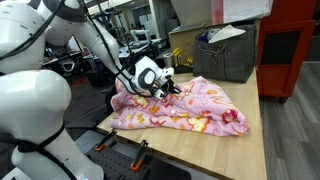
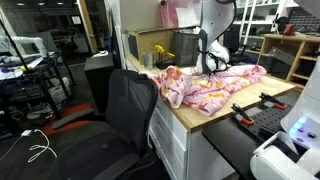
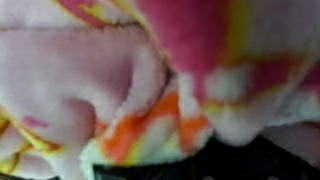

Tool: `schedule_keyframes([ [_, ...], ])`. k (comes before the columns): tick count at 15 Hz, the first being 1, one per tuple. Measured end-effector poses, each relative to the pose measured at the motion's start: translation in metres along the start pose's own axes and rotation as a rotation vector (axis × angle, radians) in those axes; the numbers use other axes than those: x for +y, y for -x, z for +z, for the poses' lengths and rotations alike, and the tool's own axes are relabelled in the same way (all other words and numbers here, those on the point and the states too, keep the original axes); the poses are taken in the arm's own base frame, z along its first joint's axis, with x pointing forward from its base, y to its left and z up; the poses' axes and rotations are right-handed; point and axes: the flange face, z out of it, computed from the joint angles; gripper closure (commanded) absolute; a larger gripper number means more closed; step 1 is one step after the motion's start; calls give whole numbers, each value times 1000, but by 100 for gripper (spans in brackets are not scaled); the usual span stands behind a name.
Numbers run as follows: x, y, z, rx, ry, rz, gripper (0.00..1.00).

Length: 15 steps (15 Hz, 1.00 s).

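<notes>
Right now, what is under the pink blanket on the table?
Only the wooden table shows under the pink blanket. It lies bunched in folds, so anything beneath them is covered. The gripper is shut and pressed into it.

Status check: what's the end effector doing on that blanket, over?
End effector shut, pressed into pink blanket. Blanket bunched on table. Gray bin behind, apart.

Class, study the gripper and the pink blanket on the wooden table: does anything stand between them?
Nothing visible does. The gripper rests against the pink blanket in both exterior views, and the wrist view is filled with its fabric.
</notes>
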Motion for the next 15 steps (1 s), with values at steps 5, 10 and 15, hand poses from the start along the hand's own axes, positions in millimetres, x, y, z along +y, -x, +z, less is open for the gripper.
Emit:
schedule_keyframes([
  [5, -2, 2, -27, -37, -50, 40, 55],
  [10, -4, 17, -85, -156, -152, 73, 18],
  [15, 0, 34, -141, -343, -238, 61, 0],
])
